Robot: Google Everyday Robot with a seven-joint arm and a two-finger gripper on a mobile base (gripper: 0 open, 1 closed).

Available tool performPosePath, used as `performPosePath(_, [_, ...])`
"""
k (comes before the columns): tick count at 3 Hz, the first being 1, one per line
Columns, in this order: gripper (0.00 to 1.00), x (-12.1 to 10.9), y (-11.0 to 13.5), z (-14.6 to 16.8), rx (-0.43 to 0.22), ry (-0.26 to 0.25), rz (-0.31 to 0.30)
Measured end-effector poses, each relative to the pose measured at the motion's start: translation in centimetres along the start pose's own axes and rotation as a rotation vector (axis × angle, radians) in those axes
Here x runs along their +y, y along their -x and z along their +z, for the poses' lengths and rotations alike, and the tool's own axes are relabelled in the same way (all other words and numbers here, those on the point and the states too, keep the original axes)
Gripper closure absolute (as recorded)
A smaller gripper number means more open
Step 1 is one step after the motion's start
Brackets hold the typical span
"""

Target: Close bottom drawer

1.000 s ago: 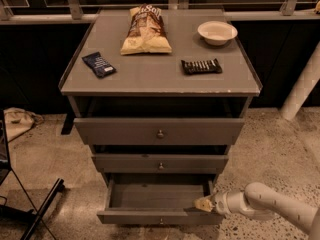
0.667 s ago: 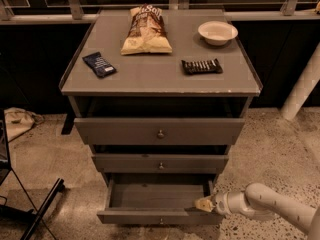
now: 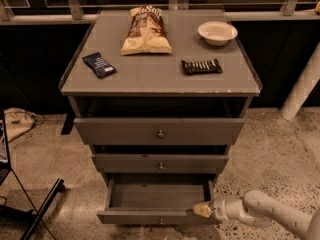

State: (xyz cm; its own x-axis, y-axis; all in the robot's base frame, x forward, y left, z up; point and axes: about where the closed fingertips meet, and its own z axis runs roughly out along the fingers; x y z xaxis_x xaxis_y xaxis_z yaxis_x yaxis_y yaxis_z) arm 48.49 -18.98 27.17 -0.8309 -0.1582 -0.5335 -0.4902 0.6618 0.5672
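Jaws: can't tell whether apart or together; the gripper (image 3: 202, 210) shows only as one pale tip, low at the cabinet's (image 3: 160, 79) front, arm (image 3: 267, 214) trailing off to its right. Cabinet stands above and left of the jaws, all three drawers pulled out some way. Top drawer (image 3: 120, 131) and middle drawer (image 3: 125, 163) sit higher than the jaws and are not the job. Bottom drawer (image 3: 145, 217) is level with the jaws and just left of them, out furthest, its inside bare; the tip is at or touching the right end of its front panel, contact not certain. Far above the jaws, on the top: chip bag (image 3: 145, 31), bowl (image 3: 217, 32), bar (image 3: 201, 66), packet (image 3: 99, 65), none in the way. Knob (image 3: 161, 220) lies further left of the jaws, at panel centre. Judgement: the push is about to begin, or barely has. To do it well, press nearer the knob rather than the right corner, since an off-centre shove may skew the drawer and jam it; drive straight back, slow and level, keeping under the middle drawer's front.
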Motion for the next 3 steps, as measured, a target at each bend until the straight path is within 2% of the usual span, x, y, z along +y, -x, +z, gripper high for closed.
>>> performPosePath(2, [1.0,-1.9,-3.9,2.9,-0.036,0.04,0.144])
performPosePath(3, [1.0,-2.7,-4.9,3.7,-0.039,0.044,0.188])
